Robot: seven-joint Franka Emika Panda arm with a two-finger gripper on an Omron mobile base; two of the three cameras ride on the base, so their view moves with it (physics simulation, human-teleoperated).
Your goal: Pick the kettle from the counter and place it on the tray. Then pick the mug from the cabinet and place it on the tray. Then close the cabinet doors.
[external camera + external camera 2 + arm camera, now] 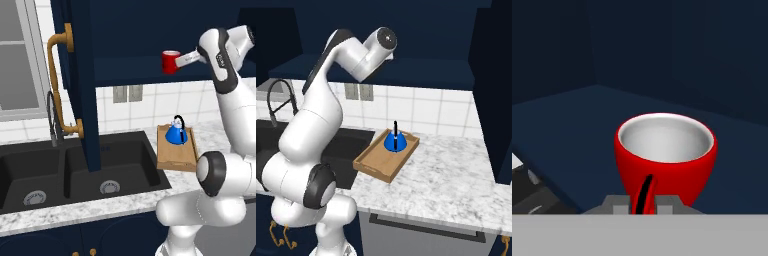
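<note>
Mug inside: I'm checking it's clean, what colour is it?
Pale grey-white inside the red mug, clearest in the hand view.

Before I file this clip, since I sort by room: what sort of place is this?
A kitchen, rendered rather than real: a black double sink set into a speckled white-grey marble countertop, dark navy wall cabinet above, and a small blue kettle on a light-brown wooden tray.

Kitchen: black double sink (pixel 75 170), marble counter (pixel 446 175), navy cabinet (pixel 406 70).
</note>
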